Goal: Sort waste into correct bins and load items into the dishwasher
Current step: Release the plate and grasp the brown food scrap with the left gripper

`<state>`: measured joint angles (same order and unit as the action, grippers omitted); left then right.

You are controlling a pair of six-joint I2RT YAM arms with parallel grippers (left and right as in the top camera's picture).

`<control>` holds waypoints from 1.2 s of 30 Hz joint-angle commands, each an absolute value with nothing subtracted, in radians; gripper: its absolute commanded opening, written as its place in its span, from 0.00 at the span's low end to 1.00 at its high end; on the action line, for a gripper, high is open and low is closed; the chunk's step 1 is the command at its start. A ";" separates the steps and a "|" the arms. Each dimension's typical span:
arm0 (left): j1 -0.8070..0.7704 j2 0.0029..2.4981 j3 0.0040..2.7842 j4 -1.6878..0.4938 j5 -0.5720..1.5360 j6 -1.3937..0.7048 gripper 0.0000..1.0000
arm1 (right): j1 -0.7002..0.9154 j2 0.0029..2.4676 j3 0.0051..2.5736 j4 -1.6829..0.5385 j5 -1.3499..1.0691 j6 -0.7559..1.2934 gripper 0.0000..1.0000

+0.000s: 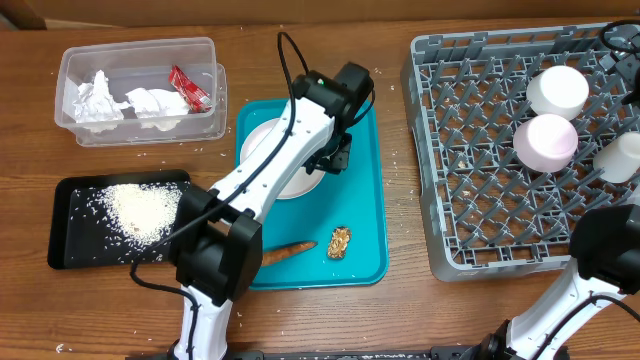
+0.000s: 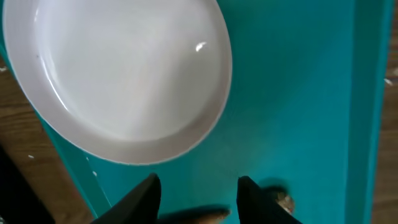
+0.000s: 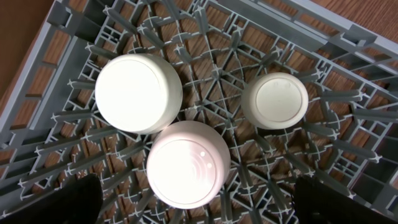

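Note:
A large white plate [image 1: 262, 140] lies on the teal tray [image 1: 365, 220], and it also shows in the left wrist view [image 2: 118, 74]. My left gripper [image 1: 332, 155] hovers by the plate's right edge, open and empty [image 2: 199, 186]. An orange carrot piece [image 1: 292, 250] and a brown food lump [image 1: 340, 242] lie at the tray's near end. The grey dish rack [image 1: 480, 150] holds two upturned bowls [image 1: 556, 88] [image 1: 545, 140] and a white cup [image 1: 625, 155]. My right gripper [image 3: 199, 199] is wide open above them. Chopsticks are out of view.
A clear tub [image 1: 215, 105] at the back left holds crumpled napkins [image 1: 95, 98] and a red wrapper [image 1: 188, 88]. A black tray [image 1: 70, 230] holds a heap of rice [image 1: 140, 212]. Loose rice grains lie scattered on the wooden table.

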<state>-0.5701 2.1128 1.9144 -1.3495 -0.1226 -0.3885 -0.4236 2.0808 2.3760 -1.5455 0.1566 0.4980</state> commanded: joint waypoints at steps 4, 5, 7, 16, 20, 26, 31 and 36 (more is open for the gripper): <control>-0.598 2.116 1.921 -1.439 0.229 -0.181 0.44 | -0.422 2.074 2.389 -1.542 0.156 0.506 1.00; -0.604 2.116 1.909 -1.444 0.245 -0.171 0.44 | -0.422 2.074 2.389 -1.542 0.156 0.505 1.00; -0.622 2.116 1.868 -1.443 0.252 -0.162 0.45 | -0.422 2.074 2.389 -1.542 0.156 0.505 1.00; -0.691 2.116 1.699 -1.388 0.245 -0.100 0.78 | -0.422 2.074 2.389 -1.542 0.156 0.505 1.00; -0.714 2.117 1.615 -1.343 0.181 -0.119 0.86 | -0.422 2.074 2.389 -1.542 0.156 0.505 1.00; -0.714 2.117 1.523 -1.258 0.146 -0.148 0.90 | -0.422 2.074 2.389 -1.542 0.156 0.506 1.00; -0.719 2.117 1.491 -1.218 0.088 -0.226 0.83 | -0.422 2.074 2.389 -1.542 0.156 0.506 1.00; -0.735 2.117 1.491 -1.195 0.028 -0.270 0.79 | -0.422 2.074 2.389 -1.542 0.156 0.506 1.00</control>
<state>-0.7200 2.1132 1.4979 -1.2041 0.0837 -0.2192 -0.4236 2.0808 2.3760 -1.5455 0.1566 0.4980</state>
